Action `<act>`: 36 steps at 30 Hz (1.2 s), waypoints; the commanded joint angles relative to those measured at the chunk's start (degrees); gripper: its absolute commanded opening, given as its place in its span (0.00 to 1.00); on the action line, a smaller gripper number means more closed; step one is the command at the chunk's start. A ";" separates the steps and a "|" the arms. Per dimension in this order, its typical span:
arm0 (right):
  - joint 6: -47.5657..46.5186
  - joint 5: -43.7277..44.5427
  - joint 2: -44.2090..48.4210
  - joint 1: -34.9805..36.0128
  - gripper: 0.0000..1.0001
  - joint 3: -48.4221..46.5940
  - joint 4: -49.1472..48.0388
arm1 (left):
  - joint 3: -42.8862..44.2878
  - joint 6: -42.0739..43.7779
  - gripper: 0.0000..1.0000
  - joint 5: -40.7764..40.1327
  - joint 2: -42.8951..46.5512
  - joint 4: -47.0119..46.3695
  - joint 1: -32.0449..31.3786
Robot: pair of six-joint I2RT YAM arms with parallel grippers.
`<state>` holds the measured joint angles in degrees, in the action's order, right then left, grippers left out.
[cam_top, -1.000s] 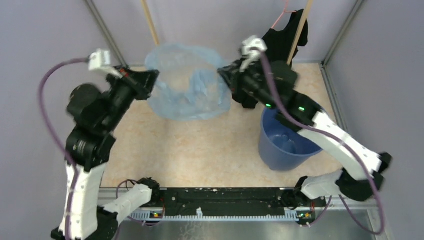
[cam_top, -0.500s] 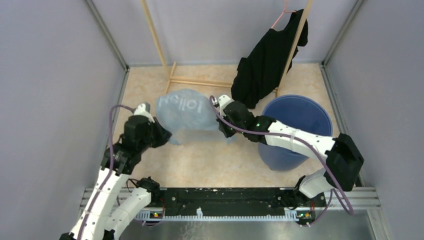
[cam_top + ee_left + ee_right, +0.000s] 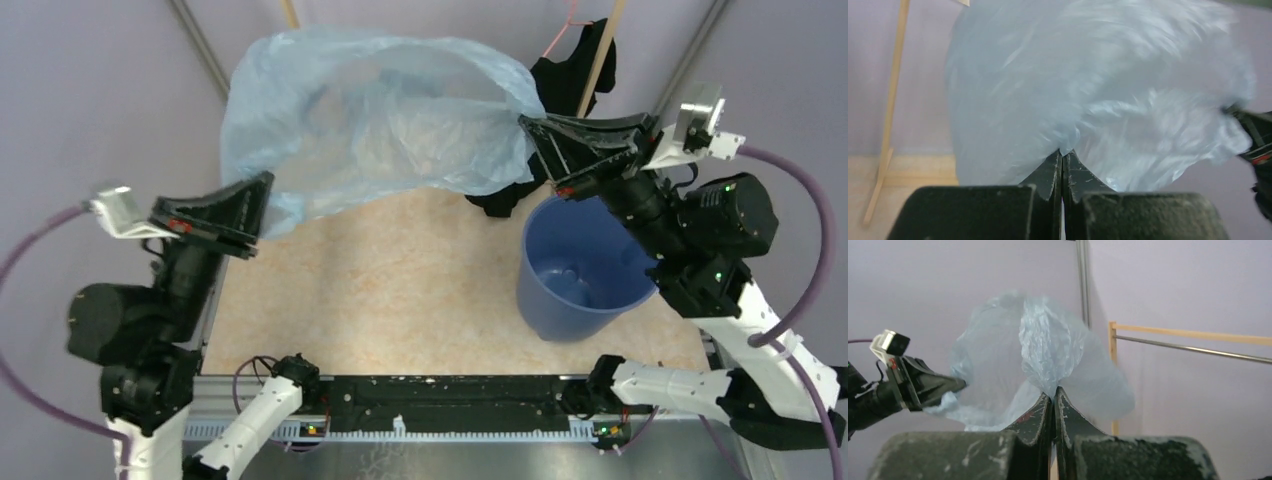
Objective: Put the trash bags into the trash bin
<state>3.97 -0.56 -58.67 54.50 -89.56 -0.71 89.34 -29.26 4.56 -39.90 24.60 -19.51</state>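
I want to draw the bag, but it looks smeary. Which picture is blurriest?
Left wrist view: the thin pale-blue plastic film bag is smeared and soft, worst at its right edge. Right wrist view: its crinkles look sharp. Top view: fairly clear, and see-through.

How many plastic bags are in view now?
1: a thin translucent pale-blue plastic bag held aloft, stretched between the left arm's fingers and the right arm's fingers. Others may hide behind it.

The thin translucent pale-blue plastic bag (image 3: 370,120) stretches above the beige table (image 3: 400,280) between the left gripper (image 3: 265,197), at its left edge, and the right gripper (image 3: 525,127); the round blue plastic bucket (image 3: 560,300) stands at right, the black hanging garment (image 3: 565,75) behind it
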 commanded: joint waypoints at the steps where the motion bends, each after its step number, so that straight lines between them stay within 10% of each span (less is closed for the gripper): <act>1: -0.29 3.49 -5.10 0.46 0.00 15.92 -1.42 | -21.25 -3.72 0.00 -6.64 2.95 4.71 0.13; 9: 8.02 4.96 -16.49 0.51 0.00 29.46 5.78 | -40.91 -10.17 0.00 -9.01 7.79 14.28 0.09; 23: -3.52 1.48 -10.67 0.52 0.00 -7.09 3.40 | 5.68 5.07 0.00 1.34 -12.26 -4.80 0.09; 28: -5.55 2.21 -6.37 0.51 0.00 4.08 -1.81 | -5.76 5.50 0.00 -0.27 -4.35 -9.68 0.08; 36: 0.96 8.90 -9.97 0.43 0.00 26.81 2.58 | -33.96 -3.94 0.00 -15.09 6.66 13.07 0.10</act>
<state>0.75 5.82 -63.42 54.63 -71.85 -4.58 65.28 -27.68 -3.22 -35.46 22.92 -19.51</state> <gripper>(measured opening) 0.006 0.007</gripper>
